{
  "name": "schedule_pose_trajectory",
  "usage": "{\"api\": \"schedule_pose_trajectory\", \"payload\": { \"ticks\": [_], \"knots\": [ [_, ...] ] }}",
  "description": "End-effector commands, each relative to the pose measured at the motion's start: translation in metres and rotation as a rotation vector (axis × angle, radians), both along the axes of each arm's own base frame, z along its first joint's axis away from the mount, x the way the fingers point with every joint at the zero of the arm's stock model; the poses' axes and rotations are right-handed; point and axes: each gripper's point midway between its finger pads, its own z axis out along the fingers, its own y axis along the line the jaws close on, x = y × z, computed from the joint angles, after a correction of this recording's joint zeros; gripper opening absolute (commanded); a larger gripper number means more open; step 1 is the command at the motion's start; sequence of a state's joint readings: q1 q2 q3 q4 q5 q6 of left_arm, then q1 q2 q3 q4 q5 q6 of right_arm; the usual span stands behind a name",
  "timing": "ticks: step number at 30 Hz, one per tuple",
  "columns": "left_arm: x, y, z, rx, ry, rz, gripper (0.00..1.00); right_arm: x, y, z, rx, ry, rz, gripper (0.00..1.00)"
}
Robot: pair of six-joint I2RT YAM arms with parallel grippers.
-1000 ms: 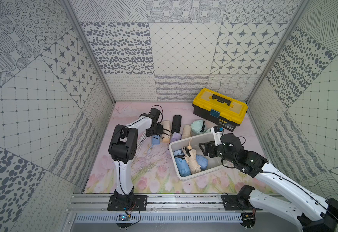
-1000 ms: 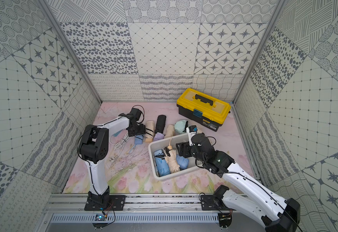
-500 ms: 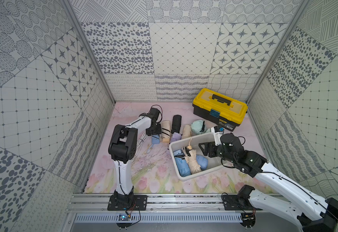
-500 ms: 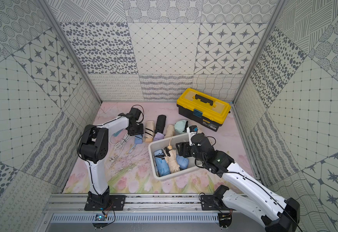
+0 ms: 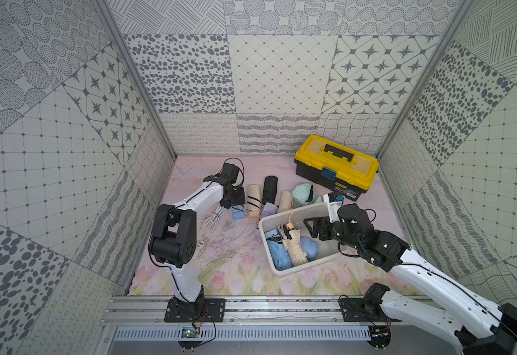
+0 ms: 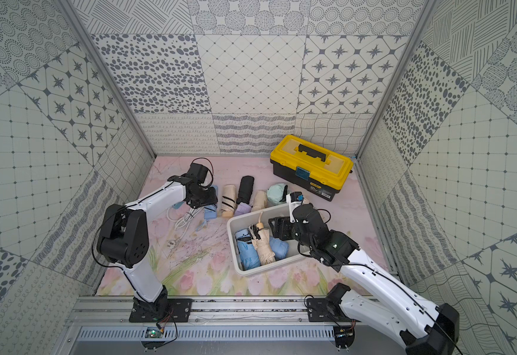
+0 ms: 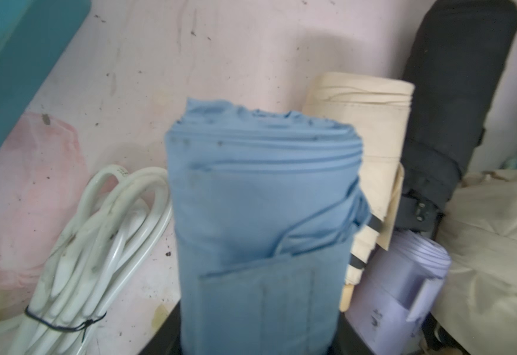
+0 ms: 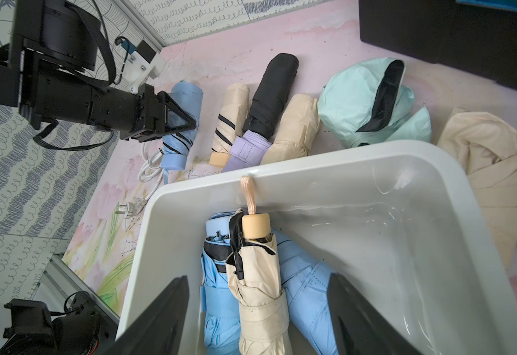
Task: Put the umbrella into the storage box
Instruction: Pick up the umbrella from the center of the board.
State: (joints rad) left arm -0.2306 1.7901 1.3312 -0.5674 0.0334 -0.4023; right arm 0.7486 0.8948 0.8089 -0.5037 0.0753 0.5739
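Observation:
A row of folded umbrellas lies on the pink floral mat. My left gripper (image 5: 235,196) (image 6: 206,196) is shut on the light blue umbrella (image 5: 238,212) (image 7: 260,199) at the left end of that row, which is now lifted off the mat. The left wrist view shows its black fingers on both sides of that umbrella (image 8: 175,153). The white storage box (image 5: 309,265) (image 8: 343,153) holds a beige umbrella (image 5: 294,246) lying on two light blue ones (image 5: 278,256). My right gripper (image 5: 311,227) (image 8: 257,276) hangs open just above the box, holding nothing.
Beside the held umbrella lie a striped beige one (image 5: 254,199), a black one (image 5: 270,189), a lilac one (image 5: 268,209), a plain beige one (image 5: 284,199) and a loose mint one (image 5: 303,193). A coiled white cable (image 5: 212,216) lies left of the row. A yellow-lidded toolbox (image 5: 337,166) stands at the back right.
The left gripper's jaws have closed in on the blue umbrella. The left arm has risen a little, and the right gripper stays open over the box.

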Motion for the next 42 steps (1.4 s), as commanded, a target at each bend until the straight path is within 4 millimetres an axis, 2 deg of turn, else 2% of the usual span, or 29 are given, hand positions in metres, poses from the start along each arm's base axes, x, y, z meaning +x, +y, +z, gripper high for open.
{"api": "schedule_pose_trajectory", "payload": {
  "ticks": [1, 10, 16, 24, 32, 39, 42],
  "knots": [
    [0.005, -0.013, 0.042, -0.117, -0.122, -0.021, 0.39, 0.003, 0.003, 0.014, 0.049, -0.037, -0.001, 0.77],
    [-0.016, -0.026, 0.109, -0.198, -0.324, -0.153, 0.4, 0.005, 0.006, 0.022, 0.052, -0.057, 0.008, 0.77],
    [-0.036, -0.036, 0.145, -0.208, -0.438, -0.284, 0.4, 0.007, 0.01, 0.031, 0.06, -0.068, 0.024, 0.77],
    [-0.069, -0.066, 0.195, -0.188, -0.615, -0.513, 0.39, 0.007, 0.027, 0.064, 0.139, -0.135, 0.097, 0.79],
    [-0.102, -0.105, 0.212, -0.146, -0.743, -0.78, 0.39, 0.011, 0.064, 0.105, 0.227, -0.116, 0.218, 0.86],
    [-0.125, -0.134, 0.217, -0.073, -0.845, -0.996, 0.4, 0.009, 0.09, 0.128, 0.321, -0.034, 0.306, 0.91],
    [-0.128, -0.143, 0.215, -0.035, -0.867, -1.056, 0.4, 0.011, 0.094, 0.131, 0.312, -0.03, 0.32, 0.92]
  ]
}}
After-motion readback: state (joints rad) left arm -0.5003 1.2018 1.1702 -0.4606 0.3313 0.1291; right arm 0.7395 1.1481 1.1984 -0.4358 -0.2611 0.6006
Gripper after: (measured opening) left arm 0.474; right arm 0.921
